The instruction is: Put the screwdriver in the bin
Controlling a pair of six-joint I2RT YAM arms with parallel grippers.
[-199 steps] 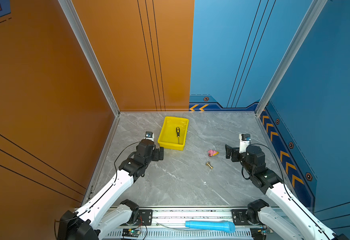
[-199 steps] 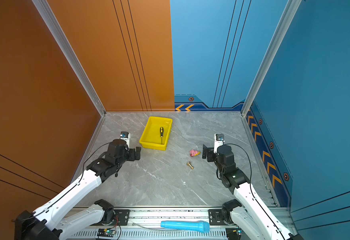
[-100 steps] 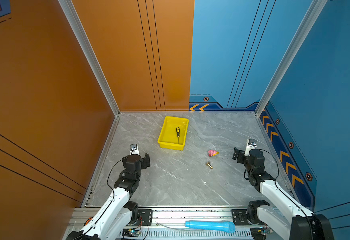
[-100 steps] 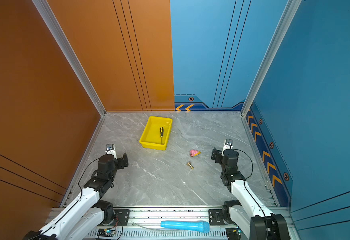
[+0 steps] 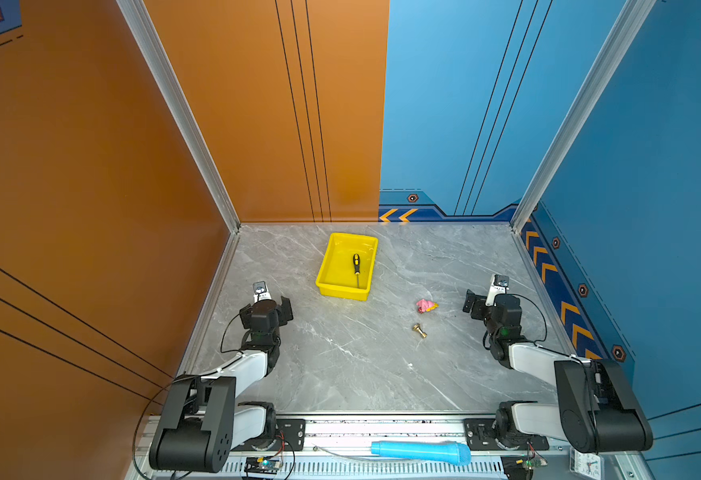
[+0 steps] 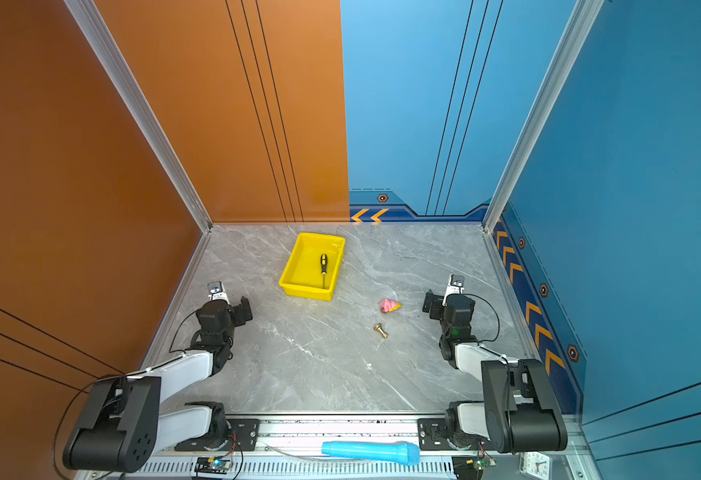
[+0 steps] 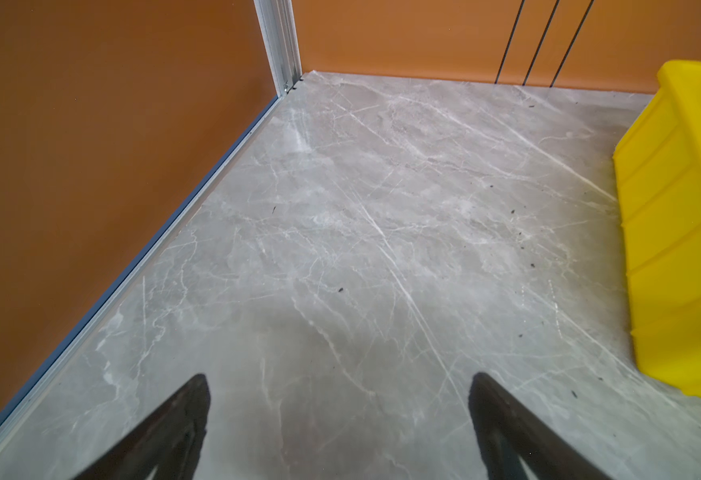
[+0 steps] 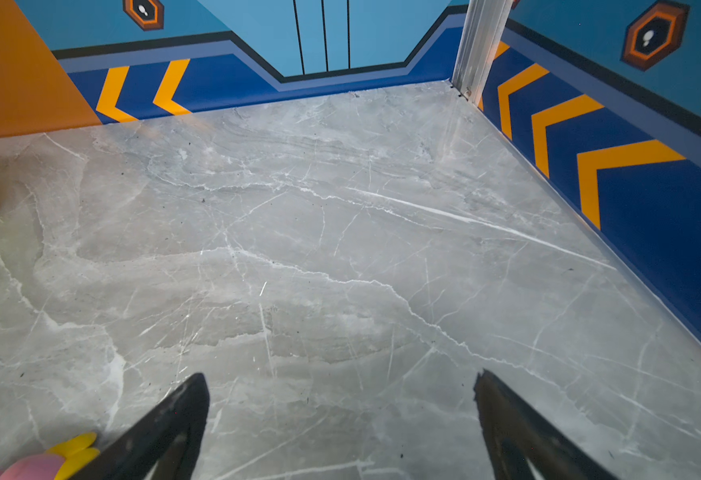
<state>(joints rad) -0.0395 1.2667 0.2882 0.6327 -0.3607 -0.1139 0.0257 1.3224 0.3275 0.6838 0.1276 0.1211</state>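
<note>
Though boxed by orange wall [image 5: 91,166] and blue wall [image 5: 465,104], grey veined marble tabletop [image 5: 340,365]. Flat inside yellow bin [image 5: 342,291]: screwdriver [image 5: 356,266]. Right of centre: pink toy [image 5: 425,305], brass fitting [image 5: 419,331]. Spread wide: left gripper [image 7: 338,392], right gripper [image 8: 340,392].

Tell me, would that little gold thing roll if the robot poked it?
Probably. The gold piece lies on its side and looks round, so it would likely roll, maybe curving because one end looks wider. It looks like metal, so probably stiff and heavy for its size. The smooth table might let it slide.
</note>
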